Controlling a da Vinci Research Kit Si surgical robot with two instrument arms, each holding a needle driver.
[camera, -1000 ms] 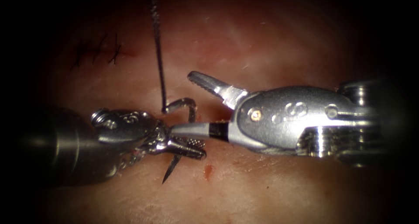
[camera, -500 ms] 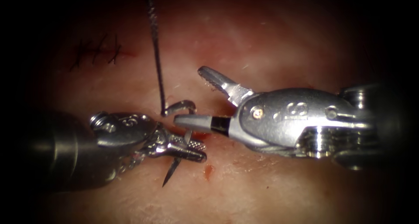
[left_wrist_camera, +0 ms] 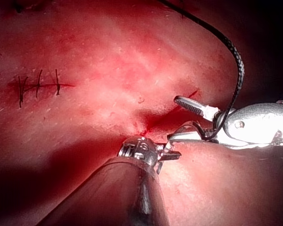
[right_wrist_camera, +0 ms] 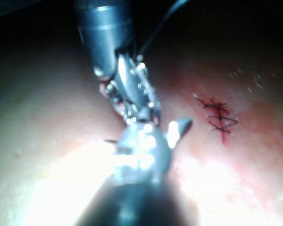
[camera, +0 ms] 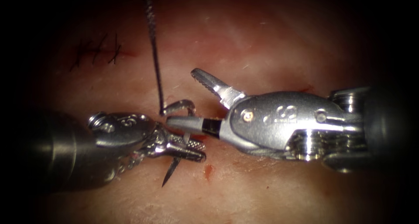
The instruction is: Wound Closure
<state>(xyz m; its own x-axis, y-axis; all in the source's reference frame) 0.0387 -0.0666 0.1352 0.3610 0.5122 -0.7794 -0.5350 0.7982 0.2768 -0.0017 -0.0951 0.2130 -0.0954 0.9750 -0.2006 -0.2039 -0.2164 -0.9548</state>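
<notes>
Both pincers meet: left (camera: 192, 150) grips needle (camera: 174, 163) (right (camera: 185, 99) agape).

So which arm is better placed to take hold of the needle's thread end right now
Probably the right. The right gripper is open, holding nothing, its lower jaw beside the needle's swaged end where the thread joins. The left gripper is shut on the needle near its tip, which points clear of the tissue.
</notes>
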